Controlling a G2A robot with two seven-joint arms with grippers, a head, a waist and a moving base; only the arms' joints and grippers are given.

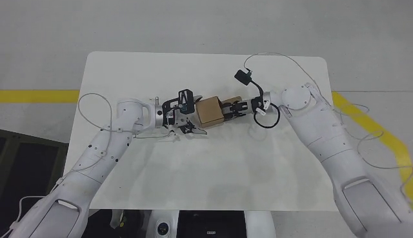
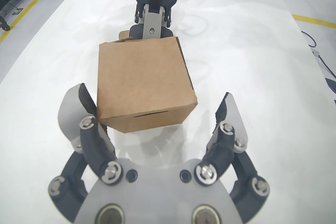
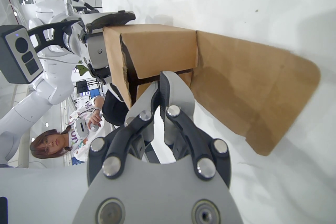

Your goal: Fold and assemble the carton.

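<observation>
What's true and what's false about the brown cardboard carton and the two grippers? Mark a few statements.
1. The brown cardboard carton rests on the white table between both grippers. True.
2. The left gripper is shut. False: it is open, fingers either side of the carton's end.
3. The right gripper is shut, tip against the carton's other end. True.
4. Every flap is folded in. False: one large flap sticks out at the right gripper's end.

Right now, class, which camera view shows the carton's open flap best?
The right wrist view: the flap spreads out whole beside the right gripper. The left wrist view shows a sliver behind the carton; the top view a small tan bit.
</observation>
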